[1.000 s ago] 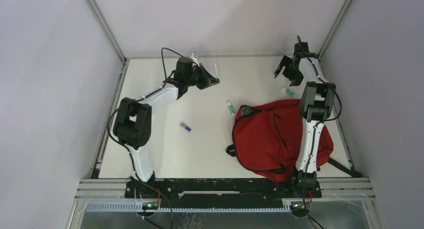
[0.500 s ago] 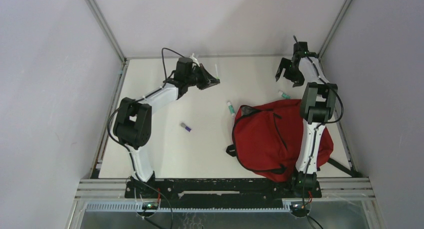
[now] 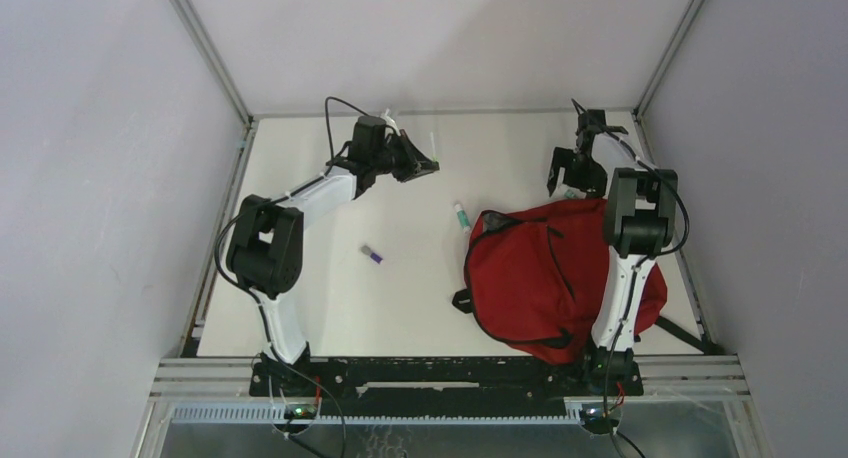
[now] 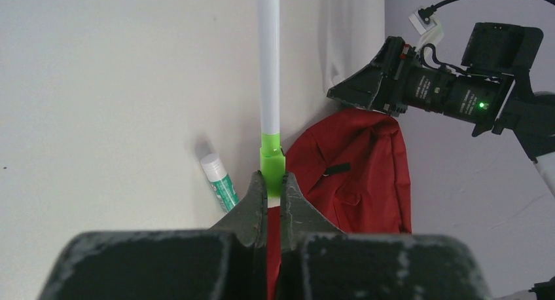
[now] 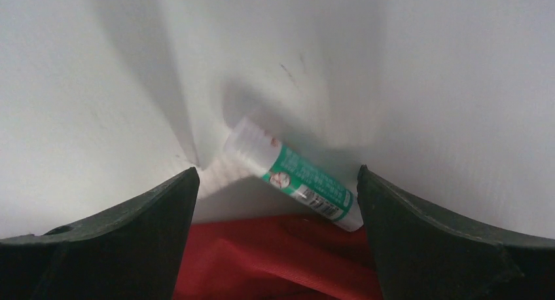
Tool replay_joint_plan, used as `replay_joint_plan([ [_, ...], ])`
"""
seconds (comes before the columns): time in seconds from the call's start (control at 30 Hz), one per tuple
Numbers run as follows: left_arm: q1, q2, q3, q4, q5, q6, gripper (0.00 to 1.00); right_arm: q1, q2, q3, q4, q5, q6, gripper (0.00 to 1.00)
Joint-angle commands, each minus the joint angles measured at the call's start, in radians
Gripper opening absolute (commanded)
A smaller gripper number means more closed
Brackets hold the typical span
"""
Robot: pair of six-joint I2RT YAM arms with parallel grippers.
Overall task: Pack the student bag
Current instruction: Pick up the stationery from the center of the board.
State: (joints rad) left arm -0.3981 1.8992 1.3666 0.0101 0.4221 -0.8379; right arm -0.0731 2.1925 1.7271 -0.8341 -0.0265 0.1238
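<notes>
The student bag (image 3: pixel 540 278) lies at the near right of the table (image 3: pixel 400 308), slumped flat, with the right arm reaching over it from its base. To its left, well apart, a small purple item (image 3: pixel 371 254) lies on the bare surface. Farther back, a green-labelled glue stick (image 3: pixel 461 215) lies just beside the bag's far left corner.

At the bag's far edge the right gripper (image 3: pixel 568 174) hangs with its jaws spread wide and holds nothing. In its wrist view a second glue stick (image 5: pixel 294 175) lies on the table between the fingers (image 5: pixel 131 234). Its long axis runs on a slant to the line the jaws would close along, white cap to the far side, and its other end seems to touch the red fabric (image 5: pixel 262 267). The bag starts directly on the near side of this gripper, so the right arm is much the nearer one.

At the back centre of the table the left gripper (image 3: pixel 415 163) is clamped narrow on the green end of a white pen (image 4: pixel 268 64), which points away from it. From there the bag lies to the right and nearer.
</notes>
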Motion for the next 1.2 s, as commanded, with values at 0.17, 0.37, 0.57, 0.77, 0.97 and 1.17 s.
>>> replay_joint_plan([
  [0.17, -0.001, -0.046, -0.02, 0.01, 0.021, 0.01, 0.0, 0.043, -0.098, -0.069, 0.03, 0.109, -0.046, 0.97],
  [0.37, -0.001, -0.05, -0.025, 0.011, 0.021, 0.01, 0.0, 0.04, -0.076, -0.04, 0.027, 0.114, -0.048, 0.91],
  [0.57, -0.001, -0.043, -0.02, 0.01, 0.024, 0.008, 0.0, 0.026, -0.037, 0.008, 0.024, 0.122, 0.0, 0.92],
  [0.77, -0.001, -0.028, -0.012, 0.01, 0.029, 0.007, 0.0, 0.02, -0.05, 0.001, 0.031, 0.081, 0.054, 0.97],
  [0.97, -0.001, -0.009, 0.015, 0.002, 0.036, 0.008, 0.0, 0.008, -0.178, -0.096, 0.105, -0.026, 0.08, 0.97],
  [1.17, -0.001, -0.001, 0.066, -0.058, 0.031, 0.019, 0.0, -0.032, -0.257, -0.118, 0.17, -0.066, 0.133, 0.96],
])
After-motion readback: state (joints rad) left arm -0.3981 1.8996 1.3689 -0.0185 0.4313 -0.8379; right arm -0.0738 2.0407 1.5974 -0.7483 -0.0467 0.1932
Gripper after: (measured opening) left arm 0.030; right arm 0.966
